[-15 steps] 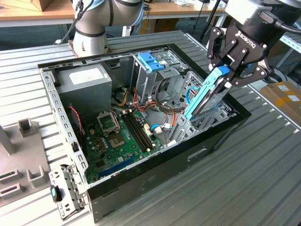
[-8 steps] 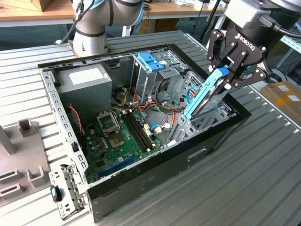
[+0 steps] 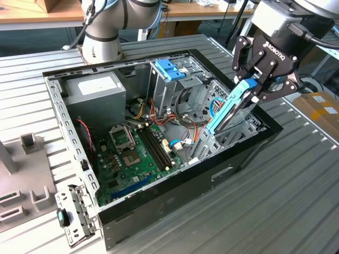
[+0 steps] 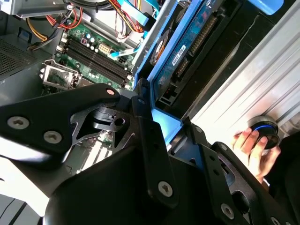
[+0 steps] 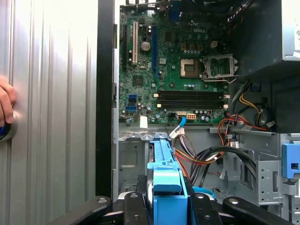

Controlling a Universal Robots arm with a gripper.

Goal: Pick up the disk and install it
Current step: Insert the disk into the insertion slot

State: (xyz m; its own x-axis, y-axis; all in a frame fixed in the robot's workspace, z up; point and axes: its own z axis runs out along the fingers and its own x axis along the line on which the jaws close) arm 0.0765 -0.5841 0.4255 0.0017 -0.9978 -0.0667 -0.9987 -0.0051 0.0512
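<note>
Disk (image 3: 228, 108) was up in your gripper (image 3: 253, 90), jaws clamped on its top end, so you had a solid hold on the blue rail. It hung tilted and on edge, with the low end down at the metal bay (image 3: 238, 132) in the corner of the computer case (image 3: 159, 206) on the exterior view's right. Not seated flat yet.

Motherboard (image 3: 132, 159) lay on the case floor, and the grey power supply (image 3: 98, 90) sat in the far corner on the exterior view's left. The upright cage (image 3: 170, 69) with the light blue tab stood by the far wall, near the disk but apart from it. In the second wrist view a hand (image 4: 253, 147) rested on a round knob (image 4: 265, 127) on the table (image 3: 286, 201), just outside the case wall.
</note>
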